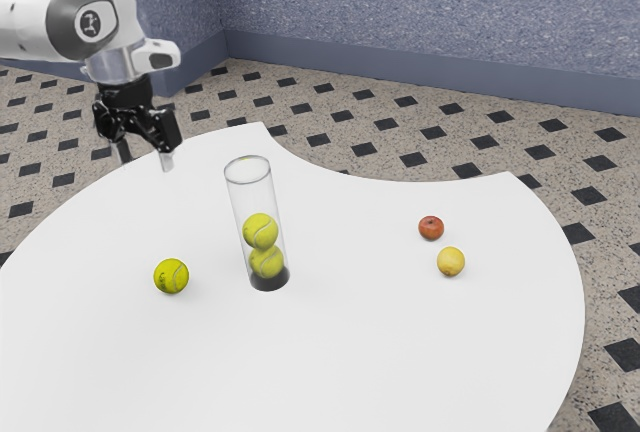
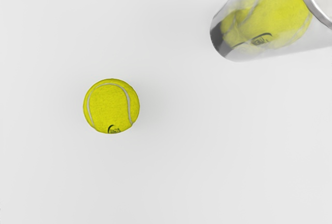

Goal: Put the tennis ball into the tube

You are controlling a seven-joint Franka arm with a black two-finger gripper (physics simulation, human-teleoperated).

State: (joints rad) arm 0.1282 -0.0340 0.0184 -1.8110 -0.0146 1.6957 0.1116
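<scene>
Ball lies on table, well inside of its edges, near upright tube with two others; gripper is wide and empty.

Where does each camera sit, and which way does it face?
Exterior view: at the arm's side, looking down across the white table; the arm and its open hand show at the view's upper left.
Wrist view: on the hand, looking steeply down at the table.
Shared: the table, the loose tennis ball and the clear tube with two balls inside.
</scene>
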